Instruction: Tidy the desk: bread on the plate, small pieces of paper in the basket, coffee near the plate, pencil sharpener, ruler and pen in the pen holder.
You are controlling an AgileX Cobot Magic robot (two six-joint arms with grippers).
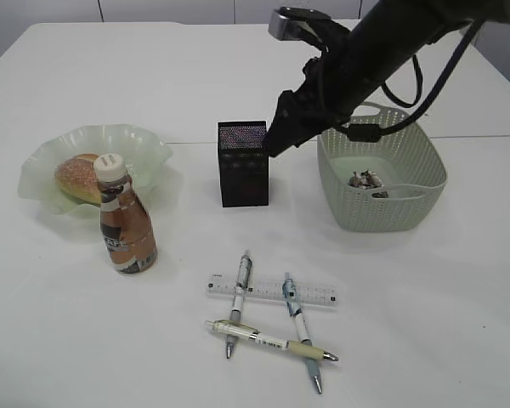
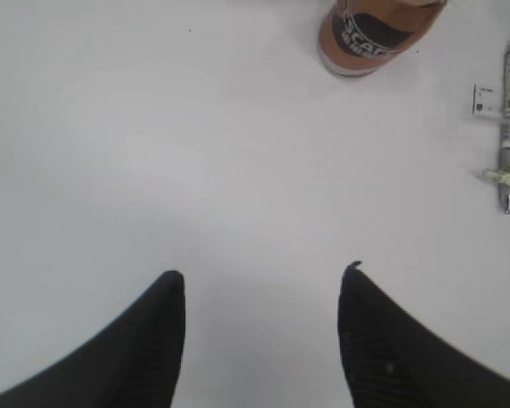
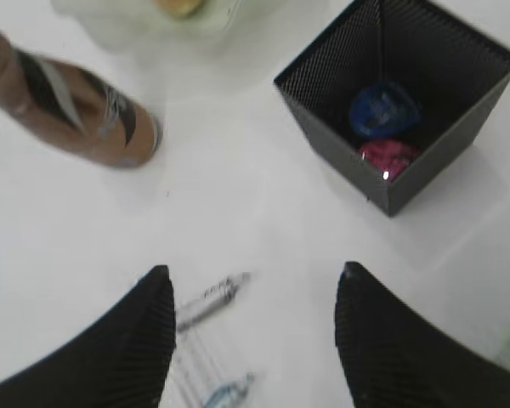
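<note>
The white surface (image 1: 459, 340) is carrying everything. The green basket (image 1: 425, 170) is sitting toward the right edge with small pieces of paper (image 1: 367, 179) lying inside. The frilled plate (image 1: 144, 144) is resting toward the left edge, holding the bread (image 1: 76, 177), and the coffee bottle (image 1: 126, 228) is standing just in front of it. The black pen holder (image 1: 244, 174) is standing mid-surface, with a blue and a red pencil sharpener (image 3: 384, 109) lying at its bottom. Toward the front edge the ruler (image 1: 272, 292) is lying under two of the three pens (image 1: 299, 327). The right tool (image 3: 253, 289) is hovering empty above the surface beside the holder, jaws spread wide; the left tool (image 2: 262, 285) is hanging wide and empty near the bottle.
</note>
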